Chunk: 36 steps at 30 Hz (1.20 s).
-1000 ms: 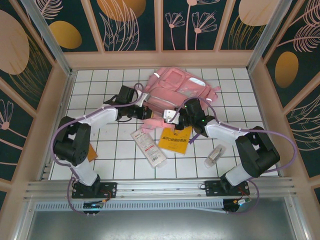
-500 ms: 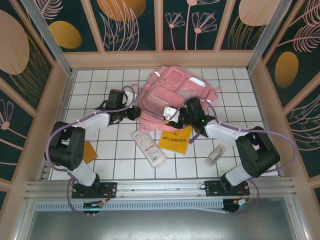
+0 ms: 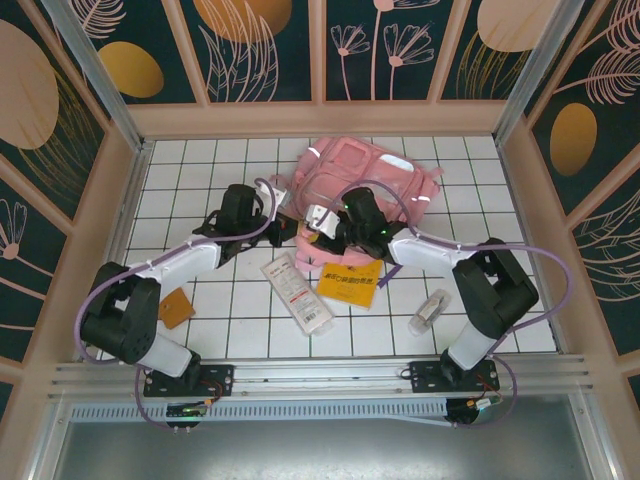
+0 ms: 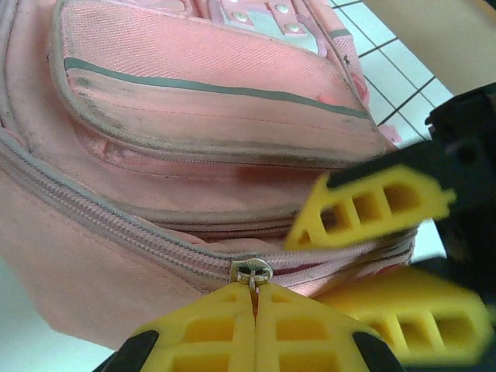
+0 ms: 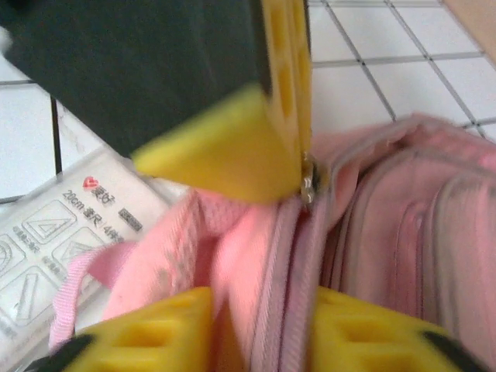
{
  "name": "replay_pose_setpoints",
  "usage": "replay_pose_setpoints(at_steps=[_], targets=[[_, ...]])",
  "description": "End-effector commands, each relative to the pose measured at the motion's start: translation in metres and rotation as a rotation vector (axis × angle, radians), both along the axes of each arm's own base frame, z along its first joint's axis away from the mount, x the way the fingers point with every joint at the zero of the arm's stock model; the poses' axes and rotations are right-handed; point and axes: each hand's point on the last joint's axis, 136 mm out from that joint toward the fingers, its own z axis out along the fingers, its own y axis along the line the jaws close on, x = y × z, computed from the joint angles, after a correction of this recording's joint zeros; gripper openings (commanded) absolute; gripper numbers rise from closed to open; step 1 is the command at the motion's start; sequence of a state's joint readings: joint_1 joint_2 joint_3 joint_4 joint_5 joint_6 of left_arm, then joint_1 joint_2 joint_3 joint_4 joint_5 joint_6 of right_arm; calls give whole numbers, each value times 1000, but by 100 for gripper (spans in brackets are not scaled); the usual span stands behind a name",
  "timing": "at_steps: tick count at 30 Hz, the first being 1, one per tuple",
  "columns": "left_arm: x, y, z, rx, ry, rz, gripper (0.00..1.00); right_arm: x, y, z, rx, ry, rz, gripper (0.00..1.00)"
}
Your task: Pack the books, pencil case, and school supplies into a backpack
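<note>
The backpack (image 3: 390, 175) lies at the table's (image 3: 200, 180) 12 o'clock. At its 8 o'clock edge, the left gripper (image 4: 254, 310), jaws pressed together, pinches the zipper pull (image 4: 252, 271). The right gripper (image 5: 260, 341) pinches the fabric beside it. The book (image 3: 350, 282) lies at the backpack's 6 o'clock.

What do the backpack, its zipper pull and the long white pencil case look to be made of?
Backpack: woven pink fabric, matte; the weave shows, with grey scuffing along the seams.
Zipper pull: probably metal, going by its small silvery glint; it is pinched in the left claw.
Pencil case: seemingly soft whitish plastic, slightly glossy, with printed diagrams; it is blurred, so this is uncertain.
</note>
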<state>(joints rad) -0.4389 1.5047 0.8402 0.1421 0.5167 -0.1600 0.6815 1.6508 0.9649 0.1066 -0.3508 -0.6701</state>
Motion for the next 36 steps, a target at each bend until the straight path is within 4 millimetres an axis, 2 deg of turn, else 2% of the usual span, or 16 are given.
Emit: replay_pose_setpoints(at_steps=[1,3,8,13,15,18,22,24,27,30,32,36], targets=[[3,3,29,22,-166,-40,0,0,-18,-14,-122,28,-21,0],[10,13,26,74,-201,-16,0,-6,-21,-10,-147,-5,33,0],[49,57,7,148,-174,99,0,-23,-26,17,-164,-209,257,0],[69,79,-19,315,-191,147,0,-5,-35,57,-229,-496,325,0],[74,88,-30,358,-172,182,0,2,-37,77,-222,-554,315,0],[71,86,-36,345,-152,177,0,9,-50,87,-246,-581,304,0],[52,65,-27,212,-162,77,0,16,-74,74,-234,-520,235,0],[41,54,-15,118,-168,50,0,12,-76,70,-165,-416,198,20],[31,48,-5,-48,-122,102,0,-16,-51,80,5,-266,216,45],[19,36,-4,-140,-62,88,0,-40,-17,85,96,-134,232,51],[13,27,-2,-144,-63,67,0,-42,1,83,139,-44,198,53],[5,11,9,-178,-62,25,0,-24,25,65,171,65,48,56]])
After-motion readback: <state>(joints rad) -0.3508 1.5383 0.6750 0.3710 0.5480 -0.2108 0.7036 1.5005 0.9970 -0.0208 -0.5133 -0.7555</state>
